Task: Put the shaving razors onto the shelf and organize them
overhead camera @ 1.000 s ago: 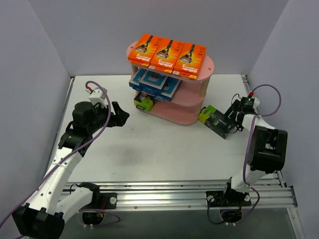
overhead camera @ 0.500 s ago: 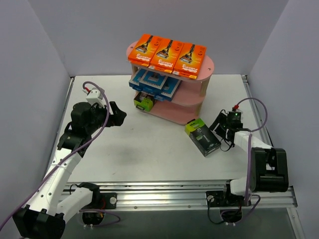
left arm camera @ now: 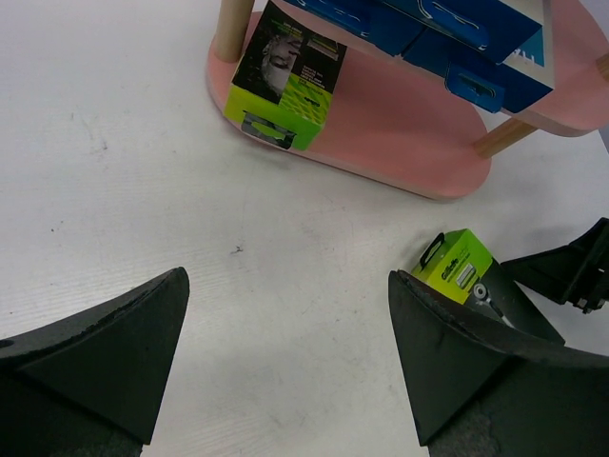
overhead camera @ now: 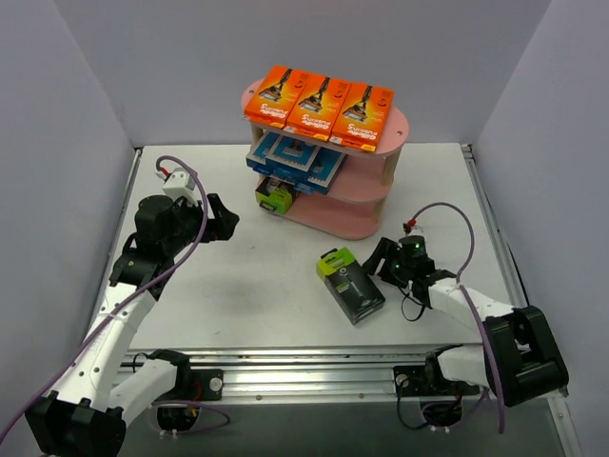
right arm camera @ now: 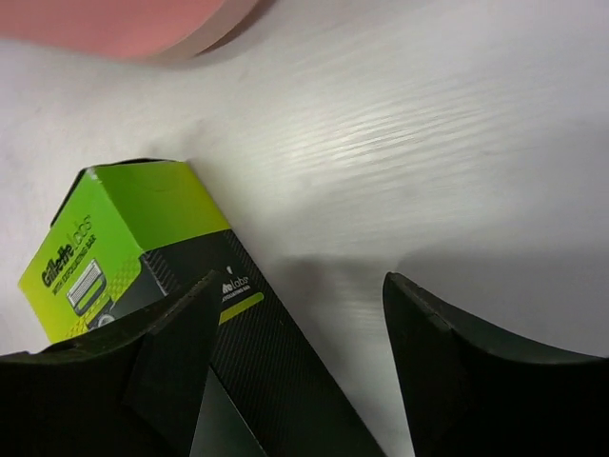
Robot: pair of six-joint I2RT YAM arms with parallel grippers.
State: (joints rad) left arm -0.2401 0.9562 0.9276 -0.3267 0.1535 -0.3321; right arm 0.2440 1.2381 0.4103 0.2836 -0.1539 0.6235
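Standing toward the far edge of the surface (overhead camera: 238, 286), the pink shelf (overhead camera: 347, 217) is seen with three orange razor packs (overhead camera: 320, 105) side by side on its top board, blue packs (overhead camera: 295, 157) on the middle board, and one black and lime pack (overhead camera: 276, 197) at the left end of the bottom board. A second black and lime pack (overhead camera: 350, 284) is beside the right fingers (right arm camera: 476, 381) toward the near right of the surface, in front of the shelf and apart from it, its green end turned to the shelf. It rests on the surface. The left fingers (left arm camera: 105, 352) are spread wide over the surface toward its left edge.
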